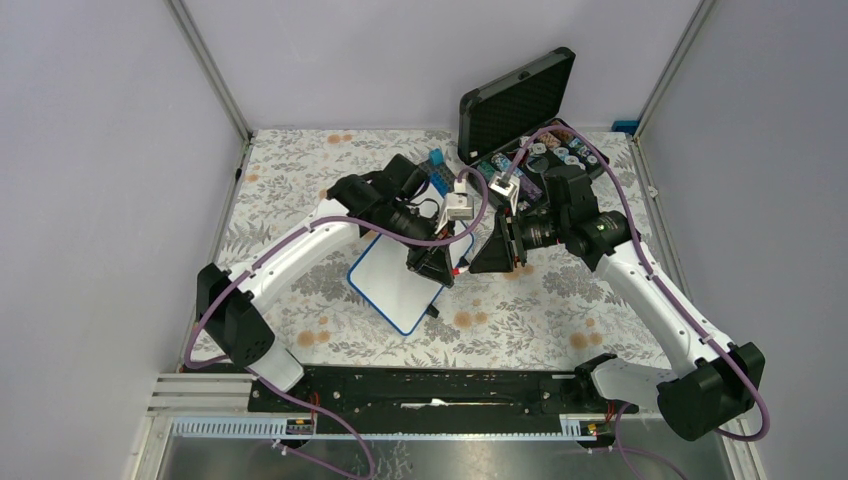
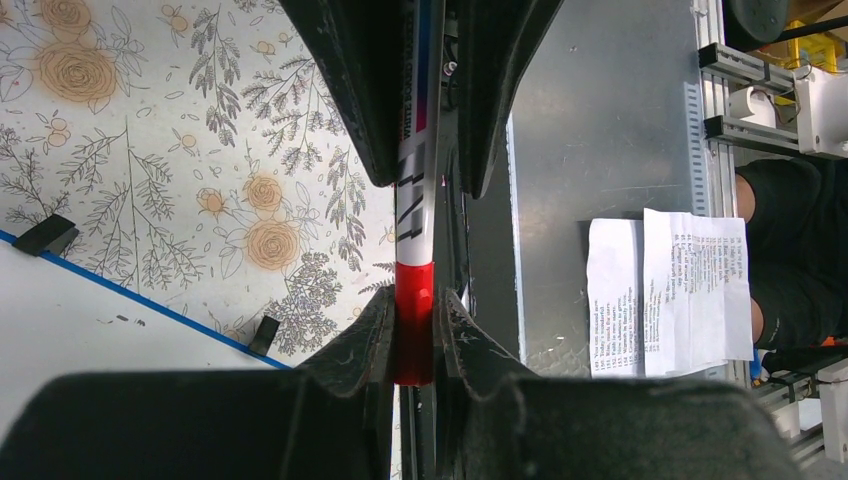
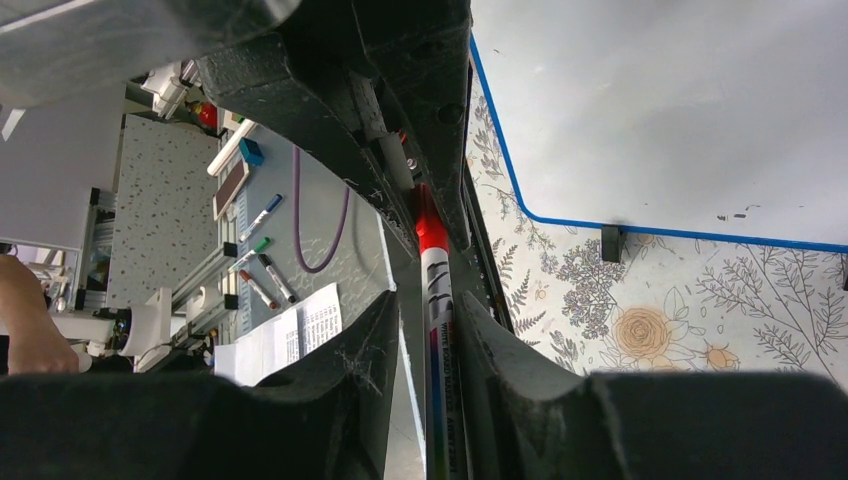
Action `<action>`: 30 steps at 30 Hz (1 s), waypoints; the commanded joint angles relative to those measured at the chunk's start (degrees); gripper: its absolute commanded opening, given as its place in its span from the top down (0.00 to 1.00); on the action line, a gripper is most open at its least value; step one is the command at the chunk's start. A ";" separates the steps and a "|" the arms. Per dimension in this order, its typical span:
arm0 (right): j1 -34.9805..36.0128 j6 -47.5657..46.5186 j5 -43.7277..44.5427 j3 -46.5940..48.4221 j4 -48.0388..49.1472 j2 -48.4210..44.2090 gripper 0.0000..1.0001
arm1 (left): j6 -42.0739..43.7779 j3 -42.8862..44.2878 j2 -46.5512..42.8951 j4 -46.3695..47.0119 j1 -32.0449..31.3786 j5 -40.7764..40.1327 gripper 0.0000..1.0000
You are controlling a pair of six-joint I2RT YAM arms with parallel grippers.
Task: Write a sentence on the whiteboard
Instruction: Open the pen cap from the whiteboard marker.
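Note:
The whiteboard [image 1: 395,280], white with a blue frame and black feet, lies tilted on the floral cloth under both grippers. It shows in the left wrist view [image 2: 60,330] and the right wrist view [image 3: 680,100], bare but for a few tiny dark specks; no red sentence is visible. A whiteboard marker [image 2: 416,150] with a red cap [image 2: 414,320] hangs level between the two grippers above the board's near right edge. My left gripper [image 2: 413,300] is shut on the red cap. My right gripper [image 3: 430,305] straddles the marker's barrel [image 3: 440,330], with a gap showing beside one finger.
An open black case [image 1: 520,100] with small parts stands at the back right, with a blue block [image 1: 437,170] beside it. A printed sheet [image 2: 665,295] lies on the metal surface past the table's near edge. Spare markers [image 3: 262,262] lie on a side table.

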 commanded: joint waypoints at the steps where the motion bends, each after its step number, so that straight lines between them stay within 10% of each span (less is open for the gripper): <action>1: 0.95 1.43 -2.78 1.47 1.31 -0.45 0.67 | 1.04 -0.38 -2.44 3.65 0.18 0.97 1.00; 6: 0.95 1.31 -3.84 0.85 1.49 -0.46 0.70 | 0.78 0.77 -1.75 3.62 0.12 1.16 1.00; 13: 0.95 0.01 -1.63 1.27 0.24 -0.82 1.00 | 0.69 0.72 -1.29 3.59 0.17 1.22 1.00; 30: -3.77 -7.30 3.54 9.97 -9.43 -0.04 1.00 | 3.15 -6.92 -5.41 1.37 1.55 -1.46 1.00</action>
